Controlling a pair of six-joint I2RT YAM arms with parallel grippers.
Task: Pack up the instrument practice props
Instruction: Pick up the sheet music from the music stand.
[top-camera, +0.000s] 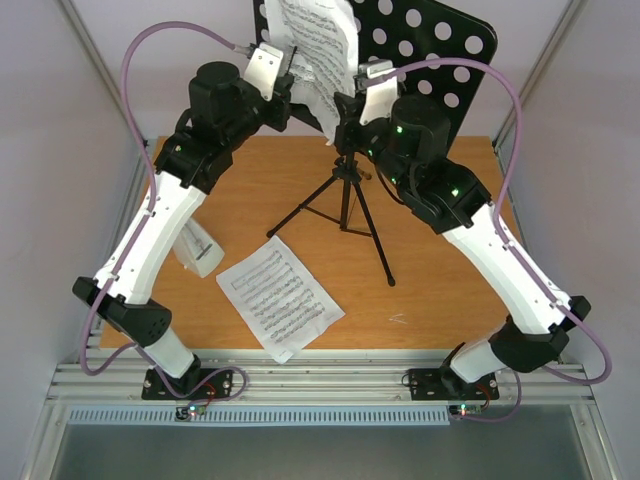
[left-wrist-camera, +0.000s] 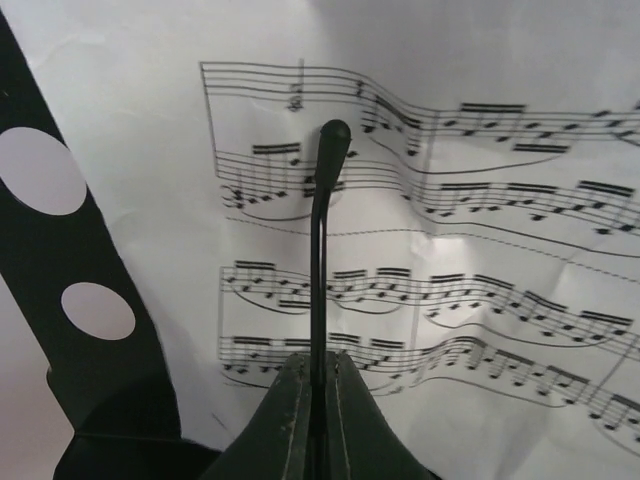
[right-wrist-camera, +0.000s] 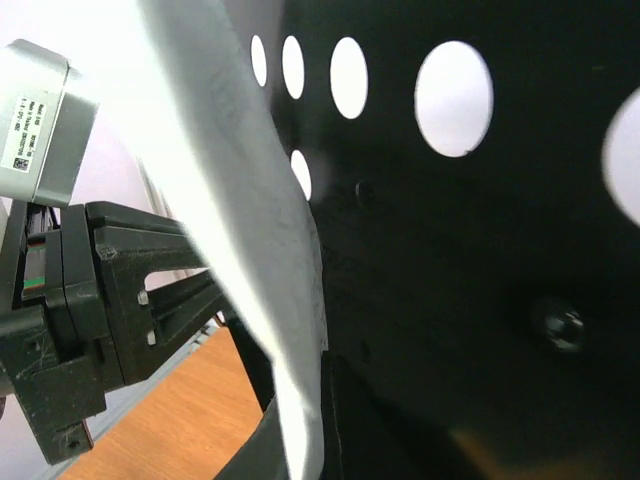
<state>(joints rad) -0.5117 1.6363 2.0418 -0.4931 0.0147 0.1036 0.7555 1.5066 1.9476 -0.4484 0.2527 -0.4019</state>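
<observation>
Sheet-music pages (top-camera: 280, 298) count two: one flat on the wooden surface (top-camera: 440, 290) between white walls (top-camera: 60, 150), and the upright page (top-camera: 318, 45) on the one music stand (top-camera: 425, 45), grasped by the right pincer (right-wrist-camera: 300, 440). One metronome (top-camera: 200, 250) stands at the left. The left pincer (left-wrist-camera: 320, 370) clenches the stand's wire (left-wrist-camera: 320, 230).

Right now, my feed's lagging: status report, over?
Left pincer shut on stand's retainer wire. Right pincer pinching sheet-music page. Second page, metronome lie on table.

Top: overhead, from near side, down on surface (top-camera: 450, 300).
Left wrist: close to page (left-wrist-camera: 480, 200).
Right wrist: close against desk (right-wrist-camera: 480, 260).
Shared: page, desk.
</observation>
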